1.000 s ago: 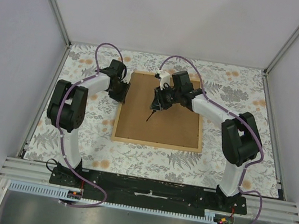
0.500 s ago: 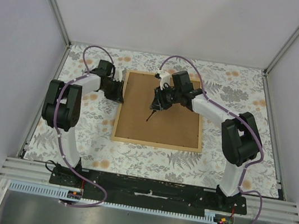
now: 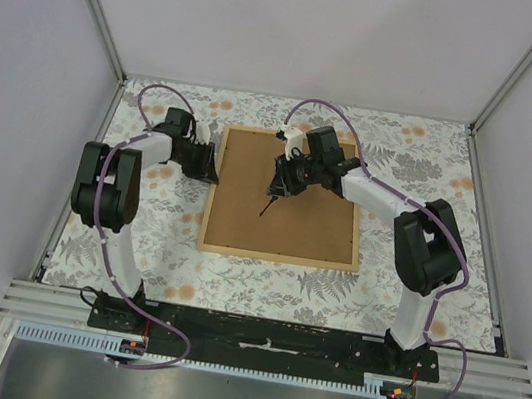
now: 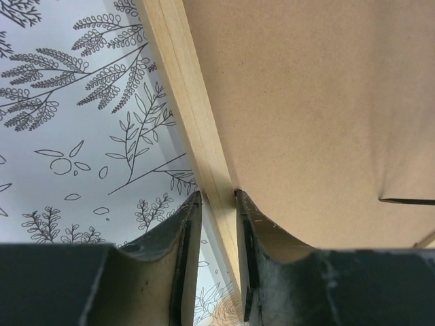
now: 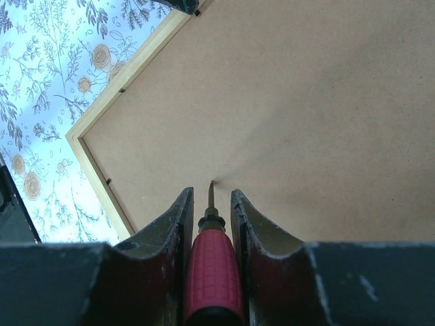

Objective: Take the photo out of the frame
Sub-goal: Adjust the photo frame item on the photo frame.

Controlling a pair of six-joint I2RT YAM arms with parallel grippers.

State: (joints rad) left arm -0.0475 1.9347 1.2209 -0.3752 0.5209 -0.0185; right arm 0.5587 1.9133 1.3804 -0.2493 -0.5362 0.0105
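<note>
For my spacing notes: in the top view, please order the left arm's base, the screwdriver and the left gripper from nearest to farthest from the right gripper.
1. Screwdriver: held in the right gripper.
2. Left gripper: straddling the left strip of the frame.
3. Left arm's base: at the near edge, far left.

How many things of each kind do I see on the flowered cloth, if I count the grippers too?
Picture frame: 1
Screwdriver: 1
Grippers: 2 (left gripper, right gripper)
Total: 4
</note>
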